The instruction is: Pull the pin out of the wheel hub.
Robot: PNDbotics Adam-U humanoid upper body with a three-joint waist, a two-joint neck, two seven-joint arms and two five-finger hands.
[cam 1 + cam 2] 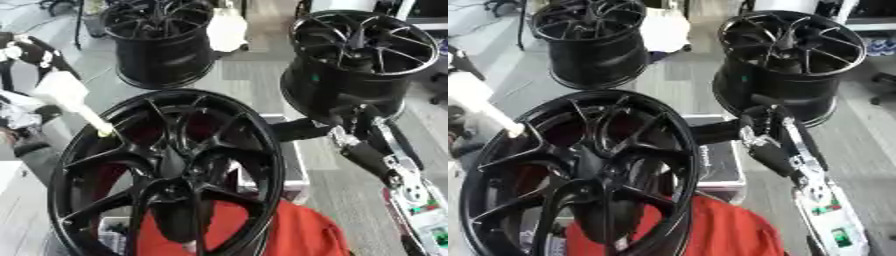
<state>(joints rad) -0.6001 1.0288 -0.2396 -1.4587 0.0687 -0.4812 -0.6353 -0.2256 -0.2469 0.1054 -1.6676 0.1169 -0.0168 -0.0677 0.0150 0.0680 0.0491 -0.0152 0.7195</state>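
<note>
The robot's left hand is reaching in at the rim of the large glossy black spoked wheel hub [166, 172], its end too unclear to read. A pale, possibly white pin [191, 246] is showing low between spokes; next, drawing the left hand back from the wheel.

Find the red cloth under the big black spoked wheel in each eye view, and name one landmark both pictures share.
Left eye view: the red cloth lies at the bottom edge, right of centre, behind the lower spokes of the big black spoked wheel.
Right eye view: the same cloth sits at the bottom, nearer the centre.
Shared landmark: the black wheel standing at upper right, directly above the cloth in both.
</note>
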